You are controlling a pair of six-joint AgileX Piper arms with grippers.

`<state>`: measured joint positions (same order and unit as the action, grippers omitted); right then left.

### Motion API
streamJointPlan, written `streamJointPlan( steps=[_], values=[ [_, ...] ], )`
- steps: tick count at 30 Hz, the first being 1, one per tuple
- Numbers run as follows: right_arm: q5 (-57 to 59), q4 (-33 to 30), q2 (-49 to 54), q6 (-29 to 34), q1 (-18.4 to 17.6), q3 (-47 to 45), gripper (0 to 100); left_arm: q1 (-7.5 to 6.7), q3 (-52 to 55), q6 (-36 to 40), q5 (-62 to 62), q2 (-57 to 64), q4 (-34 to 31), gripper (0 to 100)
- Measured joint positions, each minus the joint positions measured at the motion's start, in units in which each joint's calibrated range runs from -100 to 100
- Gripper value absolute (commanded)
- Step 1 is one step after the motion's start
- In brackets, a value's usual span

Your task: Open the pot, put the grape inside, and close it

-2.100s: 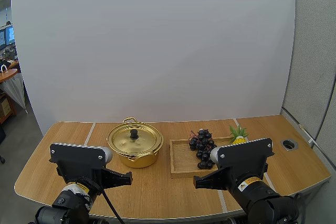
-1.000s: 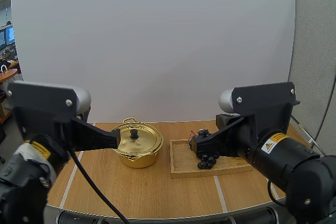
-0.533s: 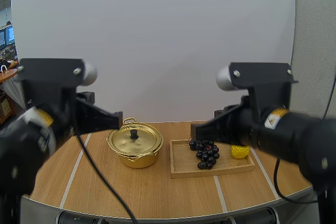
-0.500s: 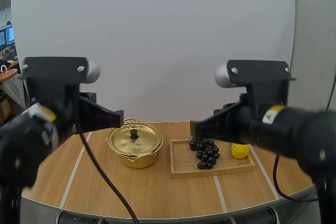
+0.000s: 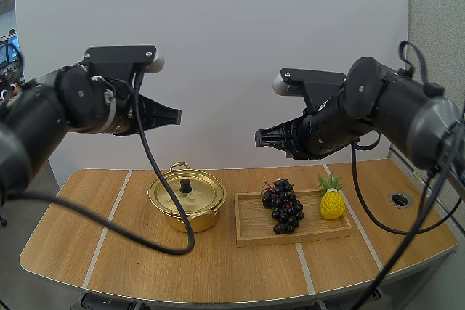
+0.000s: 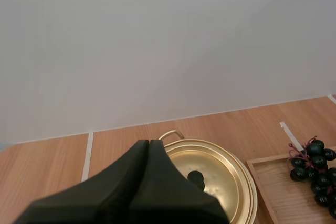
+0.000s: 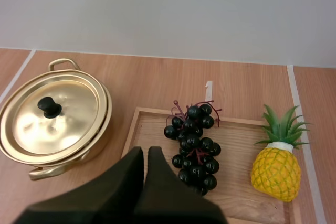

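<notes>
A gold pot (image 5: pixel 187 200) with its lid on and a black knob (image 5: pixel 186 184) stands left of centre on the table. To its right, a dark bunch of grapes (image 5: pixel 282 205) lies on a wooden tray (image 5: pixel 254 227). My left gripper (image 5: pixel 177 115) hangs high above the pot, shut on nothing. My right gripper (image 5: pixel 259 139) hovers high above the tray, also shut and empty. The left wrist view has the shut fingers (image 6: pixel 148 145) over the pot (image 6: pixel 220 174). In the right wrist view the shut wedge (image 7: pixel 145 151) sits between pot (image 7: pixel 58 124) and grapes (image 7: pixel 194 148).
A small yellow pineapple (image 5: pixel 332 202) stands on the tray's right end, beside the grapes. A round grommet hole (image 5: pixel 400 199) is set in the wooden table (image 5: pixel 218 266) at the far right. Bare tabletop lies in front of the pot and tray.
Both arms have risen from low at the table's front edge and reached forward. The grippers now hang high over the pot and tray. Pot, grapes and tray have not moved.
</notes>
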<state>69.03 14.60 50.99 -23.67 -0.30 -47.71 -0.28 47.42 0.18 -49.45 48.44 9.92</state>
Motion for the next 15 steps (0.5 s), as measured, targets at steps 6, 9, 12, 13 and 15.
streamJointPlan(
  steps=[6, 9, 12, 13, 15],
  values=[
    [0.0, -0.3, -1.7, 0.1, 0.0, 0.0, 69, 0.00, 0.0, -0.1, -0.2, -2.8, 0.0, 36],
    [0.0, -0.3, -1.7, 0.1, 0.0, 0.0, 96, 0.00, 0.0, -0.1, -0.2, -3.0, 0.0, 87],
    [0.0, -0.3, -1.7, 0.1, 0.0, 0.0, 100, 0.00, 0.0, -0.2, -0.2, -3.0, 0.0, 100],
    [0.0, -0.3, -1.7, 0.1, 0.0, 0.0, 100, 0.00, 0.0, -0.2, -0.2, -3.0, 0.0, 100],
    [0.0, -0.3, -1.7, 0.1, 0.0, 0.0, 100, 0.00, -0.1, -1.6, -0.2, -3.0, 0.1, 100]
  ],
)
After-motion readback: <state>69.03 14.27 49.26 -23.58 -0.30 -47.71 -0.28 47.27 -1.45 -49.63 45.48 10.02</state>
